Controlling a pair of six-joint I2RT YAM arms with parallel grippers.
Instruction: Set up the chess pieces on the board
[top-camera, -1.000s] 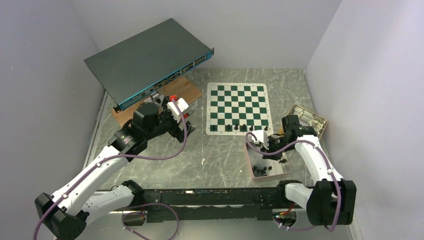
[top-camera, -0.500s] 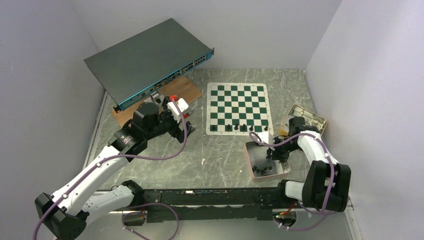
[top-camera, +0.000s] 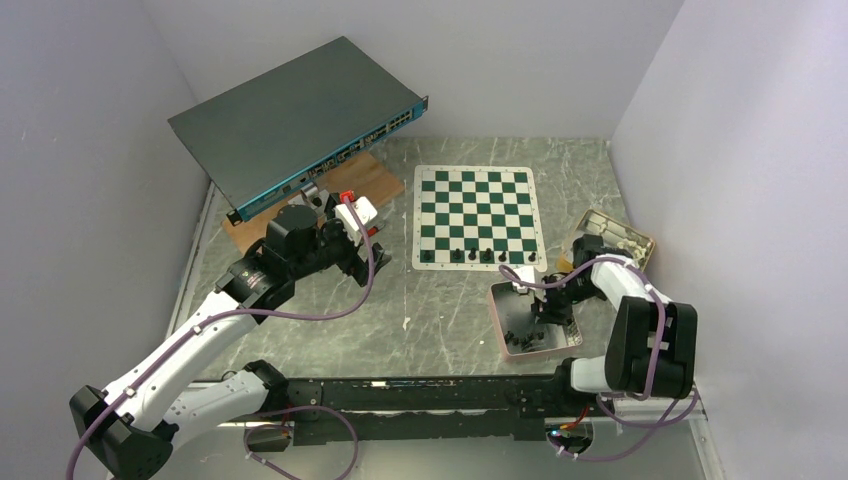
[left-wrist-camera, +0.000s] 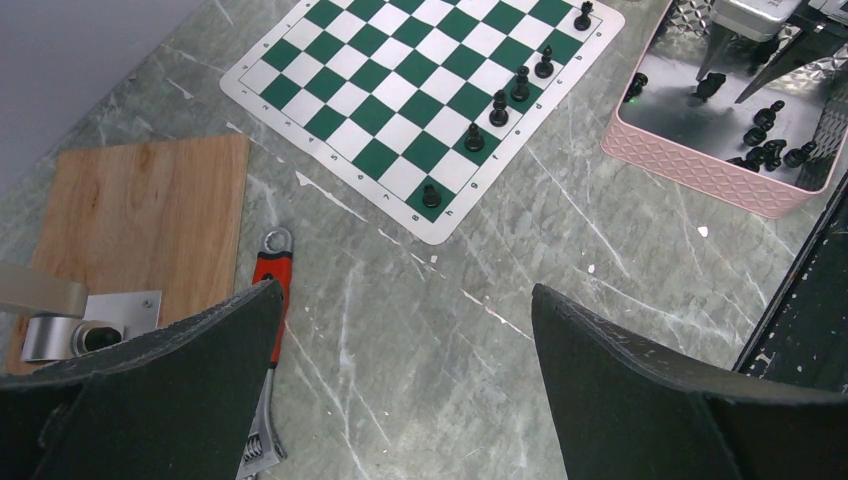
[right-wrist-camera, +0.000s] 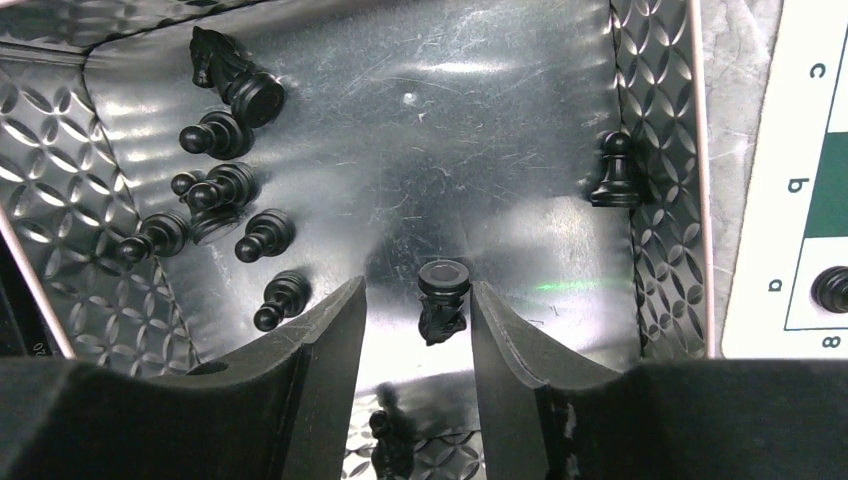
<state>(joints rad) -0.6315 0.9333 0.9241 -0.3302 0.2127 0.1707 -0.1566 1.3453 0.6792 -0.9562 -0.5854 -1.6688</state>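
The board (top-camera: 476, 215) lies at the table's back middle, with several black chess pieces (top-camera: 465, 256) standing along its near row. More chess pieces (right-wrist-camera: 215, 190) lie loose in the pink-rimmed metal tray (top-camera: 498, 318). My right gripper (right-wrist-camera: 416, 290) is down inside that tray, open. A fallen knight (right-wrist-camera: 442, 302) lies between its fingers, close to the right one, with a gap on the left side. A pawn (right-wrist-camera: 612, 170) lies by the tray wall (right-wrist-camera: 662, 200). My left gripper (left-wrist-camera: 405, 292) hangs wide open over bare table, holding nothing.
A network switch (top-camera: 300, 120) leans at the back left over a wooden plank (left-wrist-camera: 140, 220). A red-handled wrench (left-wrist-camera: 268, 330) lies beside the plank, under my left finger. A second metal tin (top-camera: 620, 235) sits at the right wall.
My right gripper has dropped into the tray and spread its jaws around the fallen knight. The left arm has not moved.
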